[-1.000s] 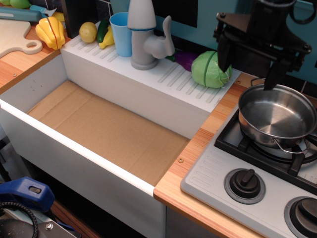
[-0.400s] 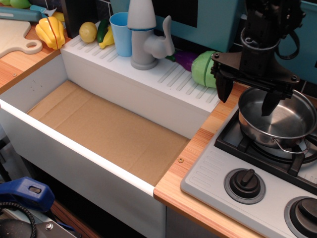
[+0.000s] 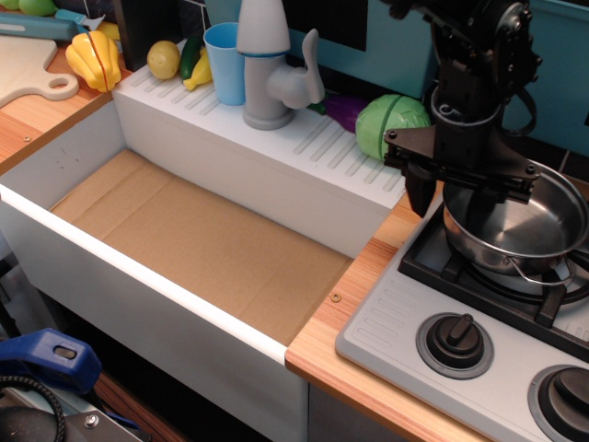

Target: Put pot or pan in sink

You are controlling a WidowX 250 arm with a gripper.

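The small shiny steel pot (image 3: pixel 525 226) stands on the back left burner of the grey stovetop (image 3: pixel 405 322), with a wire loop handle at its front. My black gripper (image 3: pixel 450 204) is open and low over the pot's left rim. One finger (image 3: pixel 419 195) is outside the rim and the other is inside the pot. The sink (image 3: pixel 138 276) is the big white basin to the left with a cardboard-brown floor, and nothing lies in it. Its grey faucet (image 3: pixel 267 69) stands on the back ledge.
A green cabbage (image 3: pixel 386 124) and a purple eggplant (image 3: pixel 342 110) lie on the ledge just behind my gripper. A blue cup (image 3: pixel 224 60), yellow toy foods (image 3: pixel 94 57) and a cutting board (image 3: pixel 32 69) are at the back left. Stove knobs (image 3: pixel 454 343) sit in front of the pot.
My gripper has come down and shifted left, from above the pot's back to straddling its left rim. The pot has not moved.
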